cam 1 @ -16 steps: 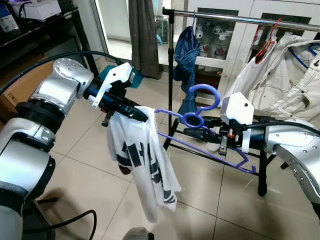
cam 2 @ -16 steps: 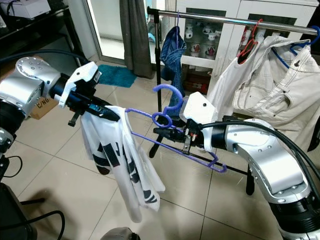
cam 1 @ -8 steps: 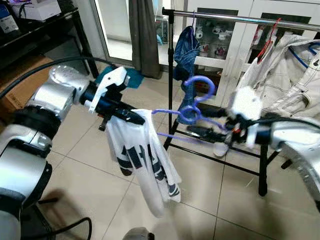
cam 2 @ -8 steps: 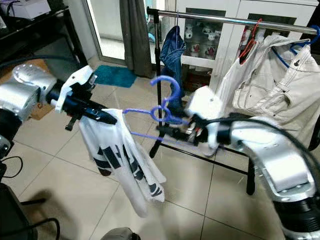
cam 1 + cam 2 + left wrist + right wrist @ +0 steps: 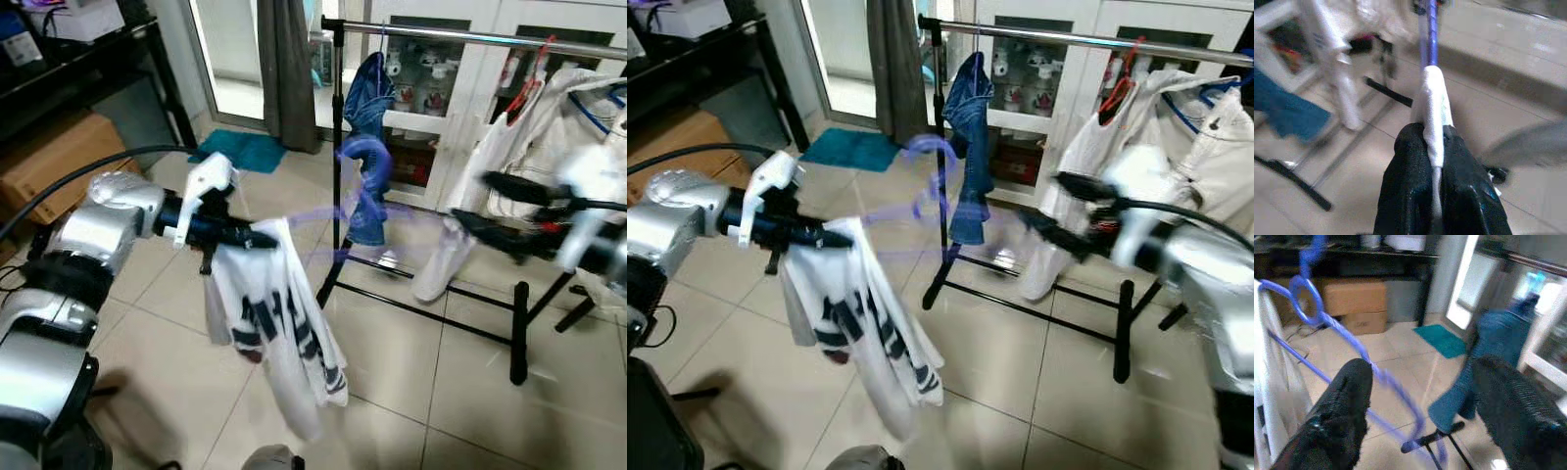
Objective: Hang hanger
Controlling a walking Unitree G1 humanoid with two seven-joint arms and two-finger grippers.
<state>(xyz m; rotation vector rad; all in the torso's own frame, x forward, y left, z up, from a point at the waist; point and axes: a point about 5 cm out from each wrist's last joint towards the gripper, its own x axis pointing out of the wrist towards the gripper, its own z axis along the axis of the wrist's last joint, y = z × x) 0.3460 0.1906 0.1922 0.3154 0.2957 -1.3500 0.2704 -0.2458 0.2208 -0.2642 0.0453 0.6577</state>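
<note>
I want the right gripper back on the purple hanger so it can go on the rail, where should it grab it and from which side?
Probably the bare lower bar of the purple hanger, approached from the robot's right. That end carries no cloth, while the white shirt and left gripper occupy the other. The right gripper is open with the hanger beyond its fingertips.

You face a room floored in pale glossy tiles (image 5: 411, 352), where a black-framed garment rack (image 5: 337, 147) carries blue denim (image 5: 370, 93) and a white jacket (image 5: 539, 166). Behind it stand white glass-fronted cabinets (image 5: 441, 59); daylight enters by a doorway hung with a grey curtain (image 5: 286, 69). A cardboard box (image 5: 54, 162) sits under black shelving.
</note>
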